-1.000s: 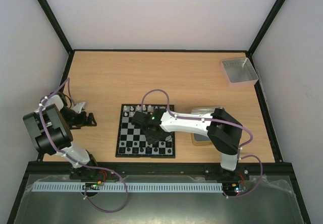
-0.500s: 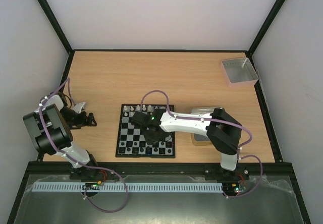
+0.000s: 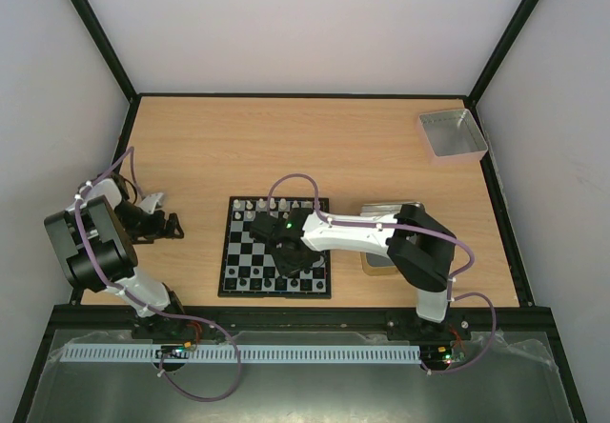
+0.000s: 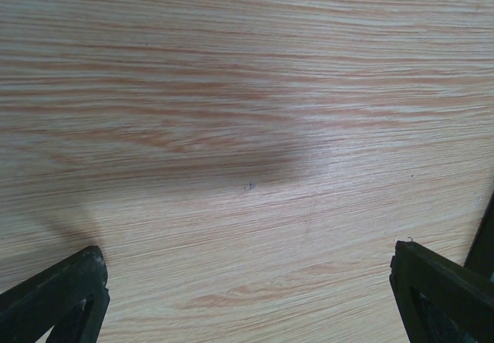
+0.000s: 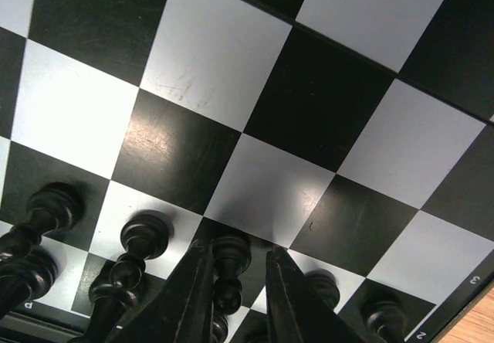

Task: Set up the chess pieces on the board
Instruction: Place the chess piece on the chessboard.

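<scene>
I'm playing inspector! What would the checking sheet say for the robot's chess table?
Surface: wooden table, light grain.
Job's things: board in the middle; white pieces along its far edge, black pieces on its near rows.
Clutter: grey tray in the far right corner; metal tin right of the board, partly under the right arm.
Grippers: left gripper jaws wide over bare wood; right gripper jaws close either side of one black piece, pinch unclear.
Cables: purple cables looped along both arms.
Surroundings: pale walls, black frame posts.
</scene>
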